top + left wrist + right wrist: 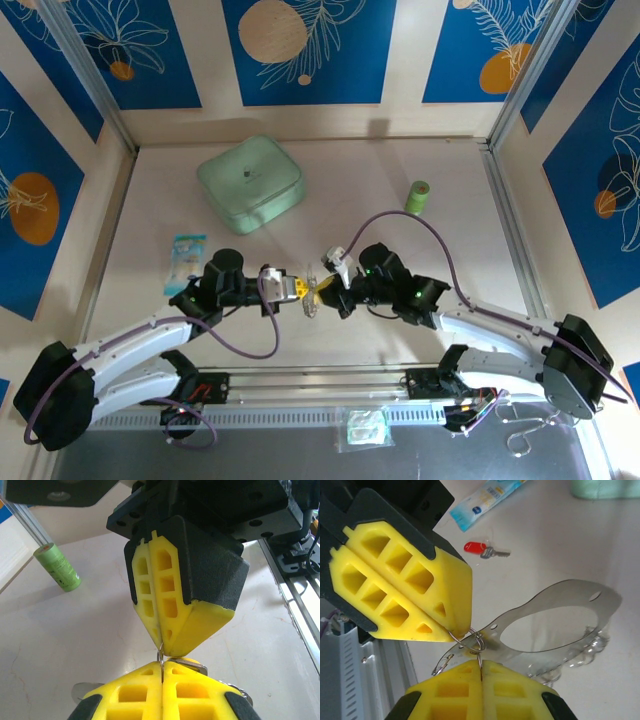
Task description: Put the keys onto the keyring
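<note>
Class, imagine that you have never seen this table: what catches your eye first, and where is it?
The two grippers meet tip to tip at the table's middle: the left gripper and the right gripper, both shut on a thin wire ring. A clear plastic tag hangs from that ring. A red-headed key lies loose beyond.

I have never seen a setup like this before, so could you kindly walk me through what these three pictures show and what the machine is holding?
These are two robot arms bolted to a table. The overhead picture looks down on both; the other two come from cameras on each wrist, looking along that arm's own yellow fingers. The left gripper and right gripper meet tip to tip at mid-table, both shut on a small wire ring of the keyring, whose clear tag and beaded chain hang off it. On the table lie a red-headed key, a blue sachet, a mint-green case and a green roll.
</note>
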`<state>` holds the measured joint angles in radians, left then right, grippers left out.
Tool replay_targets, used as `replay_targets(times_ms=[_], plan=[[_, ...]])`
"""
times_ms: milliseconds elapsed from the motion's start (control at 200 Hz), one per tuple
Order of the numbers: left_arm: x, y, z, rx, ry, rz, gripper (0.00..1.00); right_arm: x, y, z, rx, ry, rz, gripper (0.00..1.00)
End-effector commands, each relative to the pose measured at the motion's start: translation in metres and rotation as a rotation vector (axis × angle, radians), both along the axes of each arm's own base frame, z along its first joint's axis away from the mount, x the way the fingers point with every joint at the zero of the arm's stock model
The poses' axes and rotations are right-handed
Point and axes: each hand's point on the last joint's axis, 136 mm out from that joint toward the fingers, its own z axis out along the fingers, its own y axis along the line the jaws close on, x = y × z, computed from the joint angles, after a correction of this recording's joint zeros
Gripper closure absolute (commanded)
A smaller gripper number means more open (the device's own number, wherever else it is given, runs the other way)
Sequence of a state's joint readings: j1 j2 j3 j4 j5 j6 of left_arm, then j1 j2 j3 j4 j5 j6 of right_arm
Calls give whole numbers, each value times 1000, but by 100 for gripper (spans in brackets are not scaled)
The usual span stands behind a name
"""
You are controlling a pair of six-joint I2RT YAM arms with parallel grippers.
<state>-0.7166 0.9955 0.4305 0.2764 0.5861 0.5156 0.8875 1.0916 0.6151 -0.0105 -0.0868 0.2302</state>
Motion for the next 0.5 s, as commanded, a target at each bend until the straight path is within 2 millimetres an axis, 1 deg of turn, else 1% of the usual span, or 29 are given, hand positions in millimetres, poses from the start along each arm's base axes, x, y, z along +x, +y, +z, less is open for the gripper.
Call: replay_targets(times_ms=[0,200,235,305,385,420,495], plan=[[-10,-3,10,-30,-67,-50,100,2,5,6,40,53,2,100],[-11,-3,10,-31,-75,-50,100,4,4,-3,34,115,4,100],[-11,-3,11,-33,-76,-50,100,4,4,-4,32,119,2,93],[-11,-4,11,-35,-74,-51,100,4,3,-4,26,115,-2,77],[-11,-4,11,-39,-70,-48,100,5,-1,0,23,82,1,65],[-10,-4,12,-44,-65,-44,100,5,-4,2,20,53,2,60],[-9,-4,14,-57,-50,-31,100,7,-12,9,20,-42,3,56]])
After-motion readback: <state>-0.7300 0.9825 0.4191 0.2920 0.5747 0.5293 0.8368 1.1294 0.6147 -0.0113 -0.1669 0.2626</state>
